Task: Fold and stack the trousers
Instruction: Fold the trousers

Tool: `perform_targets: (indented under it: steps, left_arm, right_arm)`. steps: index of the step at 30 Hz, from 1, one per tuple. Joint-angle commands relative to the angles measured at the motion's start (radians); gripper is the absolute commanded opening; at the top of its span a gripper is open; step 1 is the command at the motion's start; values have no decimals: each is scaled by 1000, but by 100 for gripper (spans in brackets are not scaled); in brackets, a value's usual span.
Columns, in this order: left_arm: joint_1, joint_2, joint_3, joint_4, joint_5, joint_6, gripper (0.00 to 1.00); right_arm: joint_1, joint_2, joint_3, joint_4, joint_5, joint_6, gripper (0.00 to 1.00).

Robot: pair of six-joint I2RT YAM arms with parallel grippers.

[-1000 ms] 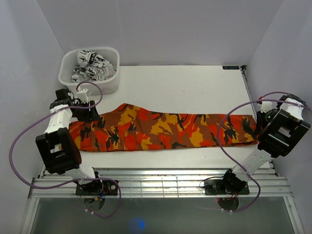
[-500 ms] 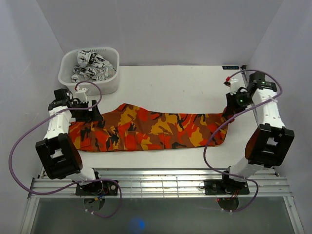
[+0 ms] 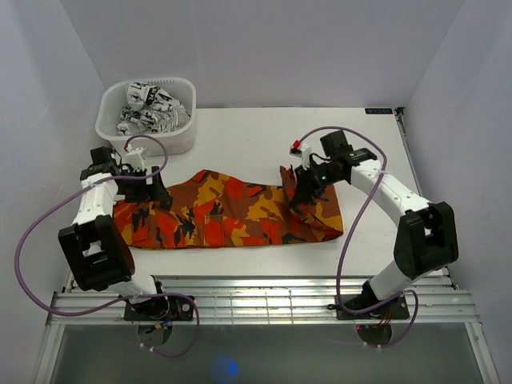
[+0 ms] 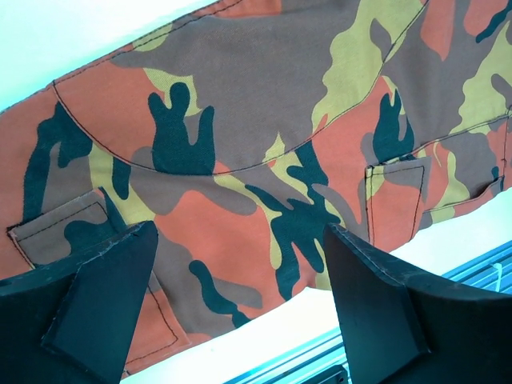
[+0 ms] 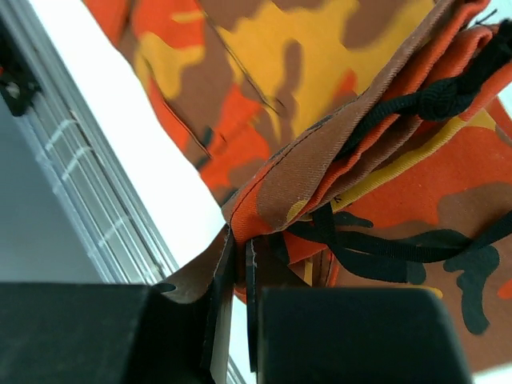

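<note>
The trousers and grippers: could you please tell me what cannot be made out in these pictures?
- Top view: fingertips of the right gripper hidden behind the lifted leg end of the trousers.
- Right wrist view: how many cloth layers the shut jaws pinch; folds cover them.
- Left wrist view: trousers run past the left, top and right edges; only the fingers of the open left gripper show.
- Top view: basket bottom, under black-and-white cloth.

White table (image 3: 264, 144), camo trousers (image 3: 216, 216) across it, basket (image 3: 152, 142) back-L, prob. plastic
</note>
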Motion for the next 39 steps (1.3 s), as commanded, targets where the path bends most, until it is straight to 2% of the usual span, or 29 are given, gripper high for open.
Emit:
perform_targets:
  steps: [1,8,11,26,36,37,39]
  left_arm:
    - [5,7,-10,0,2,-11,95]
    - [5,36,-27,-10,45,-26,98]
    - [5,32,-38,-1,40,-28,98]
    - [5,32,-102,45,26,-22,98]
    - [4,18,-111,53,37,-17,98]
    - [5,18,-108,51,36,-16,98]
    - [5,20,-102,48,36,-17,98]
  right_arm:
    - [76,14,-33,241,-73,182,8]
    - [226,69,-99,514,-37,431,8]
    - [277,108,-87,566,-5,494,8]
    - [444,237,17,583,147,571,8]
    - [472,309,111,579,78,597,8]
    - [473,313,120,576,69,600,11]
    - [483,323,132,559,67,601,32]
